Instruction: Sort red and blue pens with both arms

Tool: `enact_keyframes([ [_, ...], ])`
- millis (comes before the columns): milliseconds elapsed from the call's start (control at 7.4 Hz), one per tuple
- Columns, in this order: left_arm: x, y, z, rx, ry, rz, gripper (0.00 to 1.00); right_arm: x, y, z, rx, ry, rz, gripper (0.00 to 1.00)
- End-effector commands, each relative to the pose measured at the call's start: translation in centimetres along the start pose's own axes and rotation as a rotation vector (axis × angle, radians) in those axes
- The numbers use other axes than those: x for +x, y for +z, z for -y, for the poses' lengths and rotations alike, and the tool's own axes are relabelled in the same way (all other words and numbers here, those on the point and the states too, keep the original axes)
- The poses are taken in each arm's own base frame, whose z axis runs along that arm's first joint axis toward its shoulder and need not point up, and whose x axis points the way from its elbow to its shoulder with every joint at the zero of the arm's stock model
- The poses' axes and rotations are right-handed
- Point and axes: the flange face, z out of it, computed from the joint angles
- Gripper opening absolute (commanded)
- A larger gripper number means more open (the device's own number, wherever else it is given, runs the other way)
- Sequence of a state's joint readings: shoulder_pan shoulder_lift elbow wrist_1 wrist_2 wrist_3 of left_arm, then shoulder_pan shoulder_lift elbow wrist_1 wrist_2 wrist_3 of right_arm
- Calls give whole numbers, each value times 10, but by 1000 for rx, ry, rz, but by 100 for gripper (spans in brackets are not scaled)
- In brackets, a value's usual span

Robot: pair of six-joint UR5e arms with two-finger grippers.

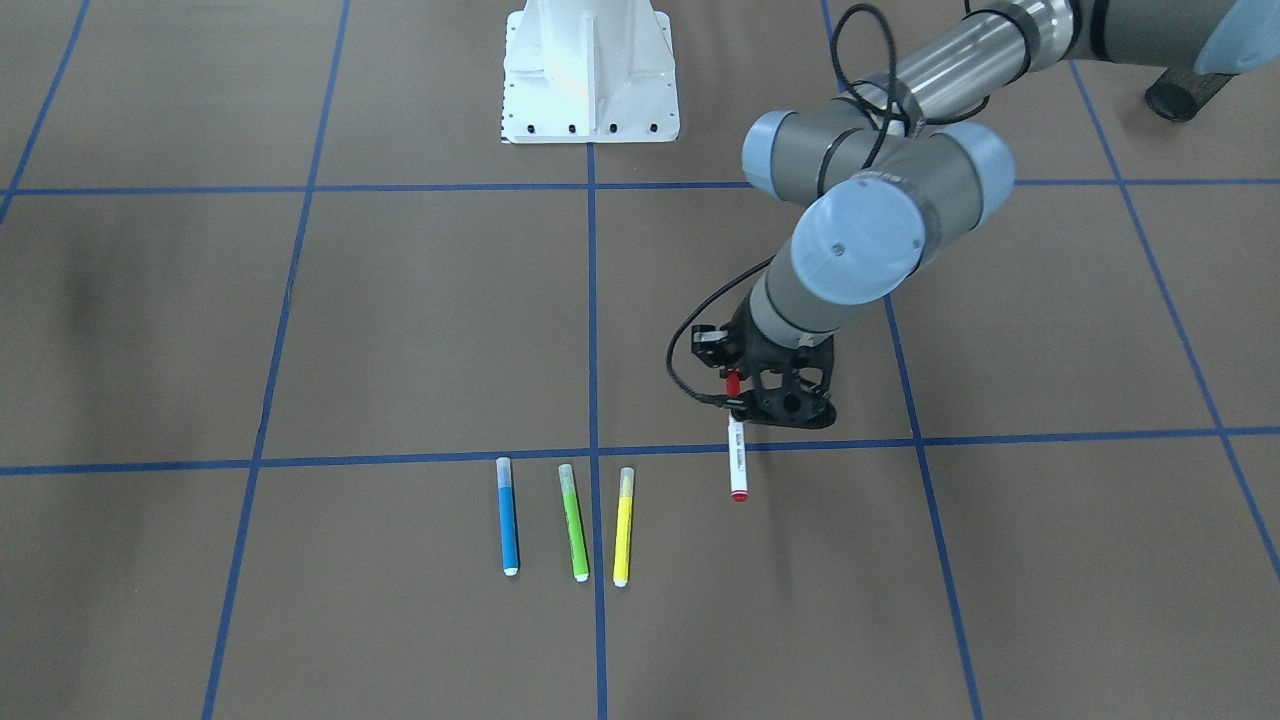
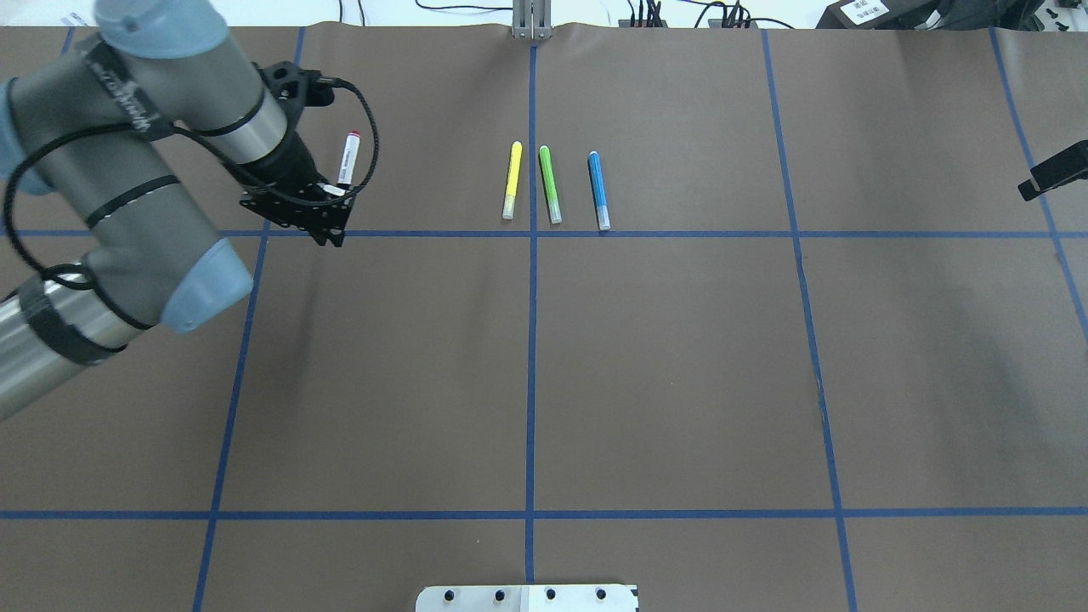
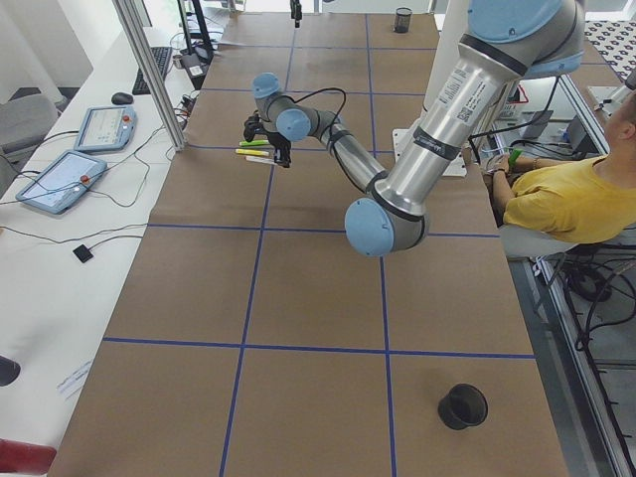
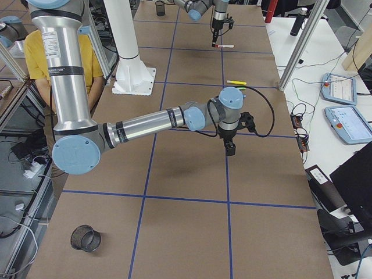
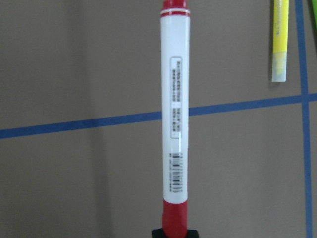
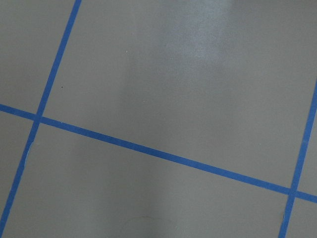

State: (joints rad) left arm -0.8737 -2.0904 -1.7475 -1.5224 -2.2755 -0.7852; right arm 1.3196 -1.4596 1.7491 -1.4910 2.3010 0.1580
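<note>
My left gripper (image 1: 742, 403) (image 2: 336, 189) is shut on the red pen (image 1: 738, 460) (image 2: 348, 157) (image 5: 175, 119). It holds the pen's red cap end, and the white barrel juts out over a blue tape line, left of the pen row. The blue pen (image 1: 508, 528) (image 2: 598, 189) lies flat on the table beside a green marker (image 2: 549, 183) and a yellow marker (image 2: 512, 178). Only a black part of my right gripper (image 2: 1052, 172) (image 4: 231, 150) shows at the overhead view's right edge, far from the pens. Its jaws are visible in the right view.
The white pedestal base (image 1: 590, 80) stands at the robot's side of the table. A black cup (image 3: 462, 405) sits near the left end and a mesh cup (image 4: 85, 238) near the right end. A person in a yellow shirt (image 3: 556, 199) sits behind the robot.
</note>
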Motion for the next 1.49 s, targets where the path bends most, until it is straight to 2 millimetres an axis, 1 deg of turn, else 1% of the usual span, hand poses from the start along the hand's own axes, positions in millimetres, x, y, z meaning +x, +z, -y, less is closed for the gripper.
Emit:
enact_keyframes([
  [0, -75, -42, -79, -1, 18, 38, 0, 1, 0, -1, 0, 2, 0, 100],
  [135, -115, -67, -103, 30, -29, 50, 0, 2, 1, -2, -2, 4, -1, 100],
  [270, -161, -90, -115, 61, -106, 67, 0, 2, 1, -3, -3, 6, -1, 100],
  [405, -205, -106, -124, 53, -203, 42, 0, 2, 2, -3, -4, 5, -1, 100],
  [541, -255, -115, -148, 8, -320, -32, 0, 2, 1, -3, -3, 6, -1, 100],
  [676, -301, -130, -174, 0, -437, -91, 0, 3, 2, -3, -5, 6, -1, 100],
  [811, -351, -137, -205, 0, -528, -131, 0, 3, 2, -3, -5, 6, -1, 100],
  [946, -395, -142, -227, 8, -641, -191, 0, 2, 2, -3, -6, 5, -1, 100],
  [1081, -428, -144, -259, 18, -744, -235, 0, 2, 2, -3, -6, 5, -1, 100],
  [1216, -445, -145, -284, 50, -735, -219, 0, 3, 2, -3, -5, 6, -1, 100],
  [1351, -461, -138, -300, 66, -659, -133, 0, 3, 2, -3, -5, 6, -1, 100],
])
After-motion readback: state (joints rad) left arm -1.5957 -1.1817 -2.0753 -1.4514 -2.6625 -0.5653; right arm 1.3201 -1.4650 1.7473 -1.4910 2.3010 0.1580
